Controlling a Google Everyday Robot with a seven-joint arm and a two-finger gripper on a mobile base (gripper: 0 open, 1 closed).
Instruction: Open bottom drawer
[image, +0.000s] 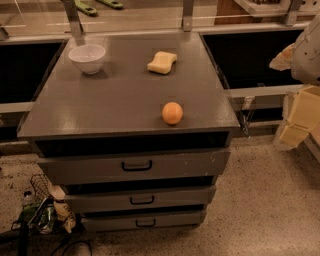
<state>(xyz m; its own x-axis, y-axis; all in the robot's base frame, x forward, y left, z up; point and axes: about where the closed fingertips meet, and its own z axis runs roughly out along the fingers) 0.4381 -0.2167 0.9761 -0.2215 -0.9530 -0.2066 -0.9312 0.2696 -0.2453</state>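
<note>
A grey cabinet with three stacked drawers stands in the middle of the camera view. The bottom drawer (145, 221) has the slimmest front and a small black loop handle (145, 223). Its front sits close in under the middle drawer (141, 199), which sits under the top drawer (135, 165). My gripper (299, 120) shows as pale yellowish parts at the right edge, below the white arm shell (307, 52). It is well to the right of the drawers, higher than them, and touches nothing.
On the cabinet top (120, 100) stand a white bowl (87, 58), a yellow sponge (162, 62) and an orange (172, 113). A wire basket with bottles (41, 205) sits on the speckled floor at lower left. Dark bins (260, 52) flank the cabinet.
</note>
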